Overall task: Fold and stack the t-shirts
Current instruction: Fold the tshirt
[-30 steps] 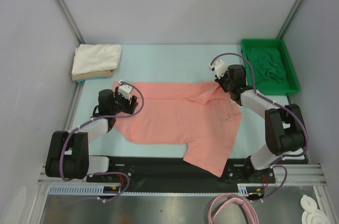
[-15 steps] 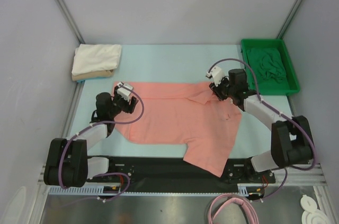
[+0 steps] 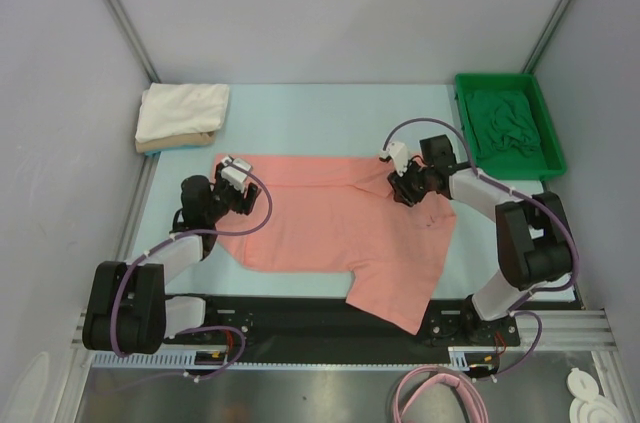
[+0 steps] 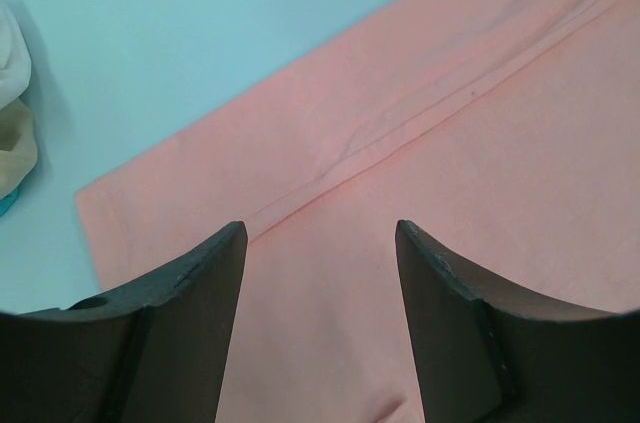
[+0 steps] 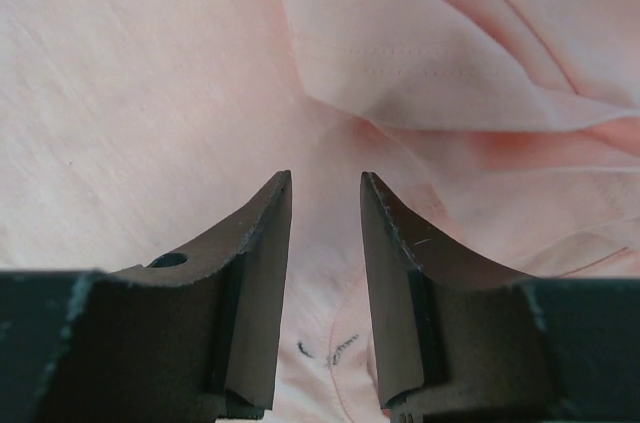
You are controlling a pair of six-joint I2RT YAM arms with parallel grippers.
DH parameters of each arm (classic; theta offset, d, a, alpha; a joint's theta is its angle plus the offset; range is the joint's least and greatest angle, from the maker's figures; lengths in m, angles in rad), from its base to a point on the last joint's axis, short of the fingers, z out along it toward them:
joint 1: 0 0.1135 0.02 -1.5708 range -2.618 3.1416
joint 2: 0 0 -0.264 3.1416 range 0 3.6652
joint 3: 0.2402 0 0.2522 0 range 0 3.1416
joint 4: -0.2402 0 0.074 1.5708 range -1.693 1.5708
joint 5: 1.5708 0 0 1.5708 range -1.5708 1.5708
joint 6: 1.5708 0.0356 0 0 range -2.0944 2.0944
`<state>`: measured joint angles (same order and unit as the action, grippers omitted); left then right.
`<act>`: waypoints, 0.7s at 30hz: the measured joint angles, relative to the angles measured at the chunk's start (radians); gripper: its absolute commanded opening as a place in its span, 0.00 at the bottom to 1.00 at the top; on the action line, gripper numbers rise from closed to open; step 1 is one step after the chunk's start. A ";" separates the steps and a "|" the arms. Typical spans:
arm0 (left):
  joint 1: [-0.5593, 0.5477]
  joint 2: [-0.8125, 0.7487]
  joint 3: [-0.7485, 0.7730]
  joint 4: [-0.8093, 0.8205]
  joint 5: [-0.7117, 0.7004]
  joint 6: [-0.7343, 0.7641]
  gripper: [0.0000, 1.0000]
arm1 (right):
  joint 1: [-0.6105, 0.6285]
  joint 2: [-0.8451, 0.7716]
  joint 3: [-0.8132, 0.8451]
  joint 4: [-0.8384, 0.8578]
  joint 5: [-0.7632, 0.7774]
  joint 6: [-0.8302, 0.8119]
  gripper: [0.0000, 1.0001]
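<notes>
A salmon-pink t-shirt (image 3: 330, 228) lies spread on the teal table (image 3: 320, 123), one corner hanging over the near edge. My left gripper (image 3: 228, 201) is open, above the shirt's left end; the left wrist view shows the wide gap (image 4: 320, 233) over pink cloth (image 4: 480, 143) with a seam. My right gripper (image 3: 405, 190) is over the rumpled collar area, jaws narrowly open (image 5: 325, 183) with folded cloth (image 5: 150, 73) beneath. A folded white shirt (image 3: 182, 108) lies on a tan one (image 3: 165, 143) at the back left. A dark green shirt (image 3: 505, 121) lies crumpled in the tray.
The bright green plastic tray (image 3: 548, 168) stands at the back right. Grey walls close in the left, back and right. The black rail with the arm bases runs along the near edge (image 3: 300, 318). The white and tan stack shows at the left wrist view's left edge (image 4: 12, 93).
My right gripper has moved left and down from the shirt's far right edge onto the collar area. My left gripper has risen slightly above the shirt's left end. The shirt lies the same.
</notes>
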<state>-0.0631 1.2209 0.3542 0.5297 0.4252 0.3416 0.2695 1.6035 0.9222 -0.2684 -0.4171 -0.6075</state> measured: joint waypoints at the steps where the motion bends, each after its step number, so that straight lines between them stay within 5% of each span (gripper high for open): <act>1: 0.000 0.000 0.000 0.002 0.000 0.000 0.67 | 0.002 0.007 0.007 0.000 -0.004 0.000 0.39; 21: 0.002 0.000 0.000 0.008 0.000 0.000 0.67 | 0.068 0.130 0.068 0.000 -0.003 -0.002 0.40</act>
<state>-0.0608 1.2209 0.3538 0.5377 0.4252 0.3420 0.3378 1.7336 0.9905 -0.2687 -0.4202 -0.6094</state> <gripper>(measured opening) 0.672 0.393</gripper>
